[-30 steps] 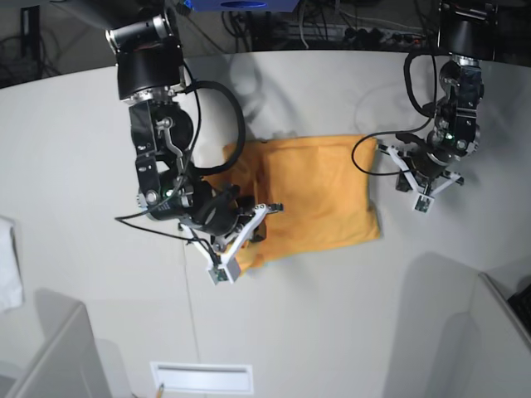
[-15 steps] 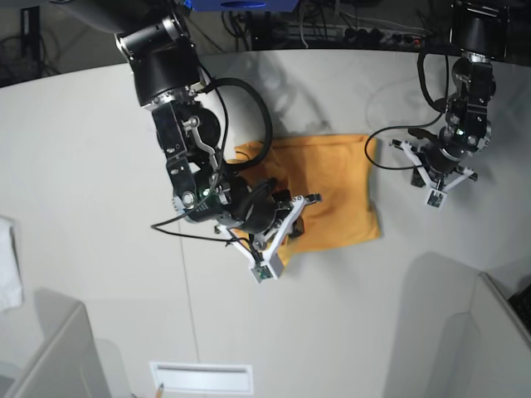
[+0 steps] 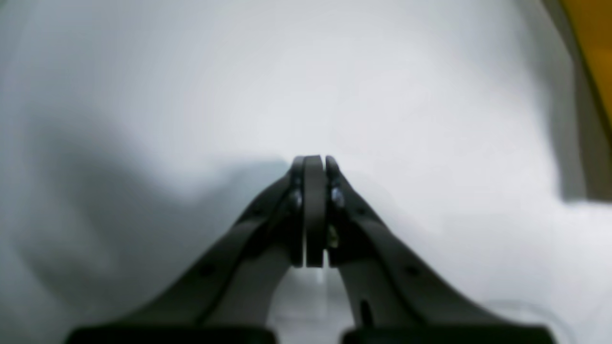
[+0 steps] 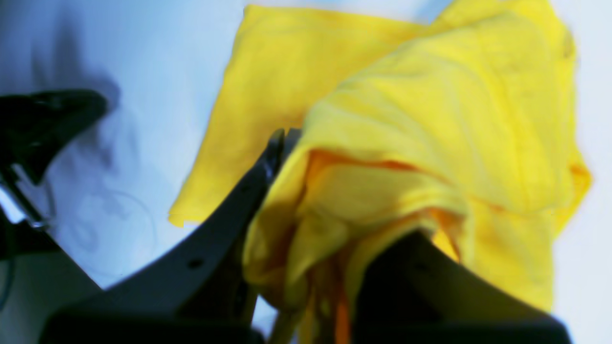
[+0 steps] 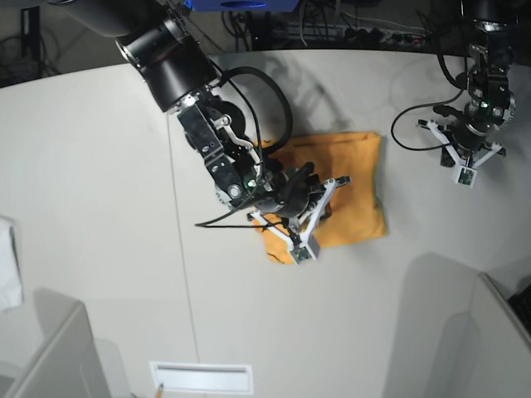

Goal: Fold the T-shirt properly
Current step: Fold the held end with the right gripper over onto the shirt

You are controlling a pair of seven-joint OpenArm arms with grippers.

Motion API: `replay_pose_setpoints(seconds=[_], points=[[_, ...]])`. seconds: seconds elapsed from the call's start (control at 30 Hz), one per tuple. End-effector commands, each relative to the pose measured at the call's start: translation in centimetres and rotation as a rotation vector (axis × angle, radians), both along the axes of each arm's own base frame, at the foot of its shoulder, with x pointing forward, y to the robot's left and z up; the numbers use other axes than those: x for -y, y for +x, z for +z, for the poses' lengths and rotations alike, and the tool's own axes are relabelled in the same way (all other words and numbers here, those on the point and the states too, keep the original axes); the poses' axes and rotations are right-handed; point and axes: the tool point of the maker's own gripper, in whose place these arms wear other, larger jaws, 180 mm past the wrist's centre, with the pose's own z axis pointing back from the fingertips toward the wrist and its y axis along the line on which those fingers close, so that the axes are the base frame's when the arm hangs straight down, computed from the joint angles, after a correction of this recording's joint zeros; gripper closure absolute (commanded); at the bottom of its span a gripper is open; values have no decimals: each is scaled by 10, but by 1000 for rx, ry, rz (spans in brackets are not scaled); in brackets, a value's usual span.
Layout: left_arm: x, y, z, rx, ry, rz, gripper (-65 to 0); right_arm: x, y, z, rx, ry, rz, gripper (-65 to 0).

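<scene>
We see a pale bench (image 5: 99, 166) from above, with an orange T-shirt (image 5: 353, 178) lying near its middle, partly folded. Our right arm reaches over the shirt, and its pincer (image 5: 319, 211) is clamped on a bunched edge of the fabric. In the right wrist view, yellow cloth (image 4: 430, 143) is gathered between the dark fingers (image 4: 258, 177) and drapes over a flat layer beneath. Our left pincer (image 5: 465, 157) hangs over bare bench, well apart from the shirt. In the left wrist view its tips (image 3: 313, 210) are pressed together with nothing between them, and a sliver of shirt (image 3: 593, 48) shows at the upper right corner.
</scene>
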Motion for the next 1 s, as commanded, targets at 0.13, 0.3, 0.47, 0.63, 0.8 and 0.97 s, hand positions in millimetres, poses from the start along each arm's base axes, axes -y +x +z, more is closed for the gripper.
replay_pose_setpoints(seconds=[0.13, 0.3, 0.47, 0.63, 0.8, 0.97], points=[[-23, -2, 14, 34, 36, 42, 0, -21, 8, 20, 91, 42, 27, 0], [-23, -5, 12, 25, 36, 43, 0, -16, 18, -3, 83, 17, -7, 0], [-23, -6, 11, 24, 36, 43, 0, -15, 18, -9, 72, 12, -13, 0], [-26, -4, 15, 33, 38, 48, 0, -16, 16, -8, 64, 11, -5, -336], [-52, -5, 29, 71, 57, 123, 0, -24, 14, 19, 115, 60, 8, -527], [-69, -10, 39, 91, 76, 167, 0, -29, 12, 28, 123, 73, 21, -527]])
